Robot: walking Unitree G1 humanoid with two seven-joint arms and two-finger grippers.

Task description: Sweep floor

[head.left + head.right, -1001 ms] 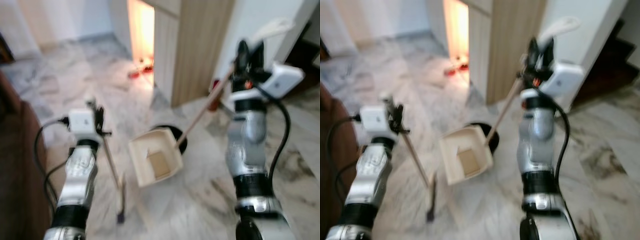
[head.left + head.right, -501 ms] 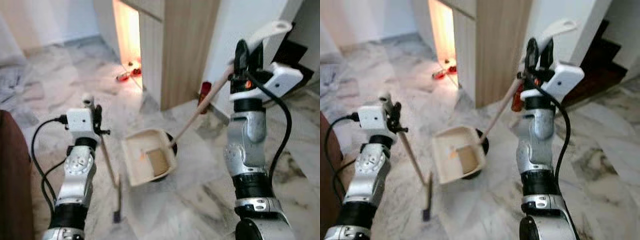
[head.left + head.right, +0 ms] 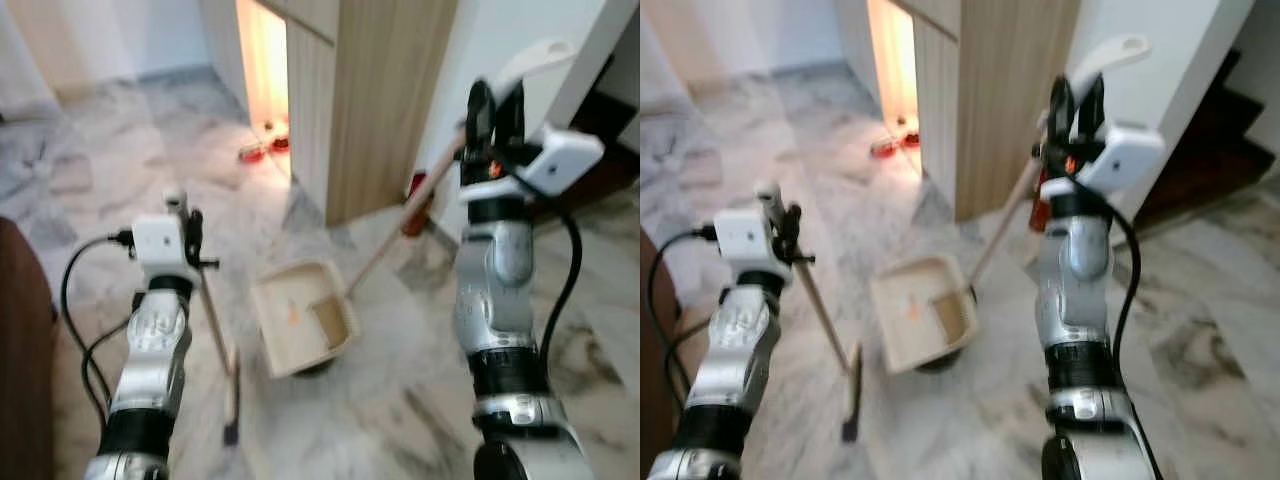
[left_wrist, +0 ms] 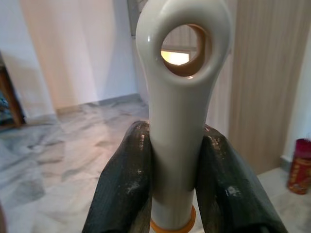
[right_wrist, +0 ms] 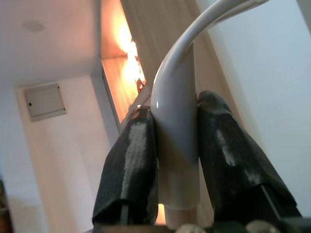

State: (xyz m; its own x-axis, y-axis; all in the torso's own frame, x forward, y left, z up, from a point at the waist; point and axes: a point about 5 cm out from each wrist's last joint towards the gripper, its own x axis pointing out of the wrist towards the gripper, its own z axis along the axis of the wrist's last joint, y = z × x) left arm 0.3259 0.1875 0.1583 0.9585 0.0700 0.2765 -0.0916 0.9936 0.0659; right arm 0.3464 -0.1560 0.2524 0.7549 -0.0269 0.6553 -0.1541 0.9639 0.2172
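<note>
Wrist views give the grips close up: the left pincer (image 4: pixel 177 194) has its two black fingers pressed on either side of the white plastic broom handle with a hanging hole (image 4: pixel 182 97), just above an orange ring, and the right pincer (image 5: pixel 177 160) is clamped on the curved white grip of the dustpan handle (image 5: pixel 177 136), where it meets a pale wooden pole. Head views add what hangs below. From the left pincer (image 3: pixel 190 235) a thin wooden broom stick (image 3: pixel 215 320) slants down and slightly rightward to a dark narrow brush head (image 3: pixel 232 400) at the grey-veined marble floor (image 3: pixel 120 170). From the right pincer (image 3: pixel 492 110), held high, the long wooden dustpan pole (image 3: pixel 400 235) runs diagonally down and left to the cream square dustpan (image 3: pixel 303 318), which hangs in the air between the arms, open side up, with a small orange speck inside. Behind stands a light wood-panelled cabinet wall (image 3: pixel 385 100), beside a warmly lit opening with small red objects (image 3: pixel 262 150) on the floor. A red can (image 3: pixel 418 187) stands near the panel's base. A dark brown edge of furniture (image 3: pixel 25 340) lies at the left.
</note>
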